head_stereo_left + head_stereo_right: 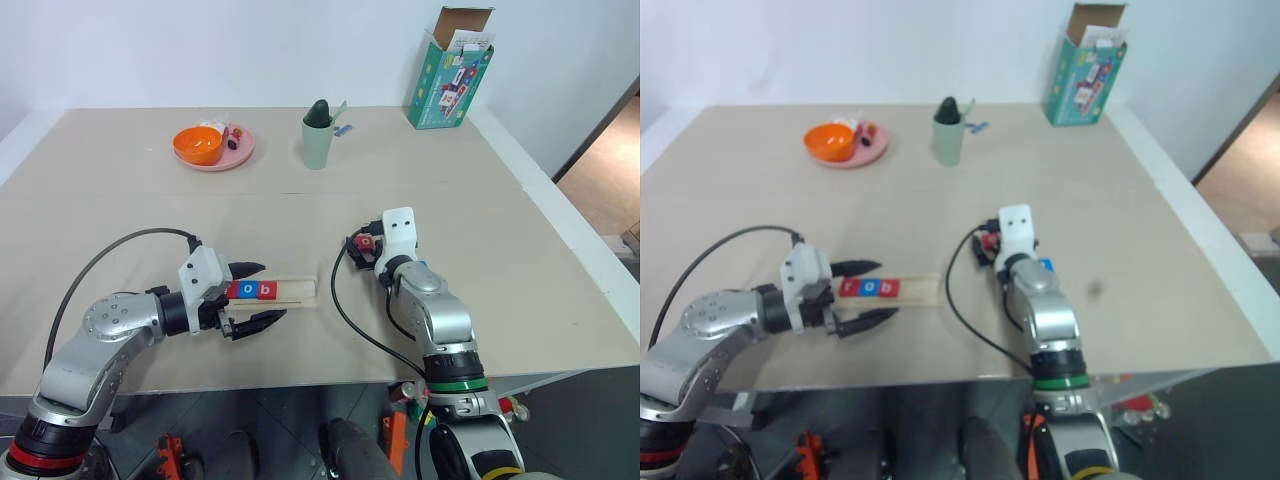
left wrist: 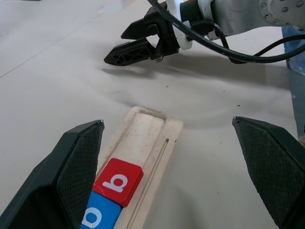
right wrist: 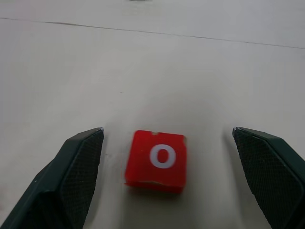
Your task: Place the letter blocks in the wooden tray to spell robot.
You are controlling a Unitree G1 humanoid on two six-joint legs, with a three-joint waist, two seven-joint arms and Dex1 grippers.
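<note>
The wooden tray (image 1: 298, 291) lies near the table's front. In its slot sit a blue "o" block (image 1: 247, 289) and a red "b" block (image 1: 266, 290), with a red block (image 1: 850, 288) at the left end of the row, partly behind the fingers. My left gripper (image 1: 271, 291) is open, its fingers either side of the tray's filled end. In the left wrist view the red "b" block (image 2: 119, 181) shows between them. To the right, my right gripper (image 3: 167, 129) stands open around a red "o" block (image 3: 157, 160) resting on the table. A blue block (image 1: 1044, 265) lies beside my right wrist.
At the back left a pink plate (image 1: 240, 155) carries an orange bowl (image 1: 197, 144). A green cup (image 1: 317, 140) stands at the back middle and a teal carton (image 1: 448, 80) at the back right. The table's right edge (image 1: 570, 235) runs well away from my right arm.
</note>
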